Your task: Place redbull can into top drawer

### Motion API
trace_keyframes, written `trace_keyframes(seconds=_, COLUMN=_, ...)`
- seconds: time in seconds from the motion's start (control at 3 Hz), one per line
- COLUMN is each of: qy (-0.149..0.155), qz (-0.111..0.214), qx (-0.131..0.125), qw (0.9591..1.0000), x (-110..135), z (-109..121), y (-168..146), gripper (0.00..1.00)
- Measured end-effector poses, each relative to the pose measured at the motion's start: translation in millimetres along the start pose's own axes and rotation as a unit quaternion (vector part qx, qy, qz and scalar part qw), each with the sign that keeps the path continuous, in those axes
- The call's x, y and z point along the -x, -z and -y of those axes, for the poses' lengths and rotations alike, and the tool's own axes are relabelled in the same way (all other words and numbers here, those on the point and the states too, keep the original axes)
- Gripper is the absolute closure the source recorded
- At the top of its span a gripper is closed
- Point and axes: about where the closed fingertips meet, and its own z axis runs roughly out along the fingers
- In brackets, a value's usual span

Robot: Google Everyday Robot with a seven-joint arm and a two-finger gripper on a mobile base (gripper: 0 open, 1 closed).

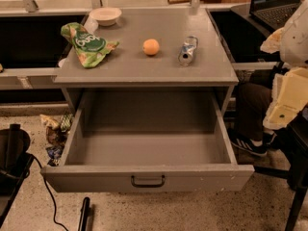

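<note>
The redbull can (187, 50) lies on its side on the grey cabinet top (144, 66), right of centre, its end pointing toward me. The top drawer (147, 177) is pulled wide open below it, with nothing inside, and its dark pull handle (147, 181) is at the centre of the front panel. My cream-coloured arm (288, 95) is at the right edge of the view. The cream-coloured gripper (297, 177) is also at the right, well away from the can and the drawer.
On the cabinet top are an orange ball (151, 46), a green chip bag (87, 44) and a white bowl (105, 15). A seated person's leg and shoe (248, 143) are right of the drawer. Wrappers (55, 134) and a black cable (48, 196) lie on the floor at left.
</note>
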Motion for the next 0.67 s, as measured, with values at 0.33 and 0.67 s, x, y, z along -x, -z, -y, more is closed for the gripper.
trace_keyframes(seconds=0.33, qy=0.0, qz=0.0, qx=0.0, qw=1.0, x=0.0, z=0.1, y=-0.1, gripper=0.0)
trace_keyframes(seconds=0.67, qy=-0.014, qz=-0.001, qx=0.007, qw=0.9999, x=3.2, z=17.3, y=-8.4, gripper=0.0)
